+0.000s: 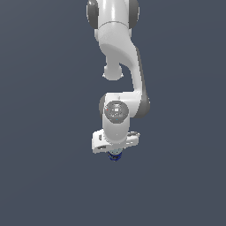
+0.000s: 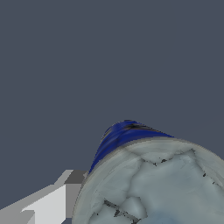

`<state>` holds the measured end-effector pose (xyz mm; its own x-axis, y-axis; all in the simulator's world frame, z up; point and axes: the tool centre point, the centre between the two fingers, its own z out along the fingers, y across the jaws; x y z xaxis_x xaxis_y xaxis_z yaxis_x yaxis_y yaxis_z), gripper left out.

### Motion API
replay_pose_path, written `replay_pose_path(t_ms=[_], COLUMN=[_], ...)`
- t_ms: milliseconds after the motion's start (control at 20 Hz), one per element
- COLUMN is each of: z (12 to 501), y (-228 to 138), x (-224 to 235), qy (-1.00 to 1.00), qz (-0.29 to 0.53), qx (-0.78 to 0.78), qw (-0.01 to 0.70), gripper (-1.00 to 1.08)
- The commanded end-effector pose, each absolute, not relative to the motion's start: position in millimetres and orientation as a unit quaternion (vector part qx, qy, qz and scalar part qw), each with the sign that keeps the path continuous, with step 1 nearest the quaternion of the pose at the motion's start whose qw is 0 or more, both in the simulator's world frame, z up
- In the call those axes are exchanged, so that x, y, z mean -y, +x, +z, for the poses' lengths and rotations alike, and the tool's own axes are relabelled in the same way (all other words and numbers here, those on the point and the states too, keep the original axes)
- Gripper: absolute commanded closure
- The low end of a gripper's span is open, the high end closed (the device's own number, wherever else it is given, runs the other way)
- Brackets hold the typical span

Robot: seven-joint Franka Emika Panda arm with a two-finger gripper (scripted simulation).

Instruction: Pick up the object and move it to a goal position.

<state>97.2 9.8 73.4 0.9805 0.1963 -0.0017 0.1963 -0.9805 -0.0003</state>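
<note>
The white arm [image 1: 118,66] hangs down the middle of the exterior view, its wrist bent so that the tool [image 1: 115,152] points downward over the plain dark grey-blue surface [image 1: 39,176]. Just under the tool's pale body, a small patch of dark blue with a lighter spot marks the can [image 1: 115,156], mostly hidden behind the hand. It sits right at the tool's tip, in the lower middle of that view, slightly toward the exterior view's right of centre.

In the wrist view the can [image 2: 153,179] fills the near corner of the frame, very close to the camera. Its round pale grey-silver top, marbled with dark cracks, faces the lens, and a band of dark blue label curves along the edge beyond it. One pale finger [image 2: 48,203] with a grey pad lies just beside the can's rim, seemingly touching it. The other finger is out of sight, so whether the tool is clenched on the can or released cannot be told. Whether the can rests on the surface or is lifted is also unclear.
</note>
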Motion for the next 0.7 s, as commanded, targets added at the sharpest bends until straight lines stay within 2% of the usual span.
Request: replay_pose_path(t_ms=[0, 650], z=[74, 89], y=[98, 89], x=[-10, -20], qy=[-0.995, -0.995], qz=[0.0, 0.001], qx=[0.099, 0.099], qw=[0.0, 0.0], gripper=[1.08, 1.08])
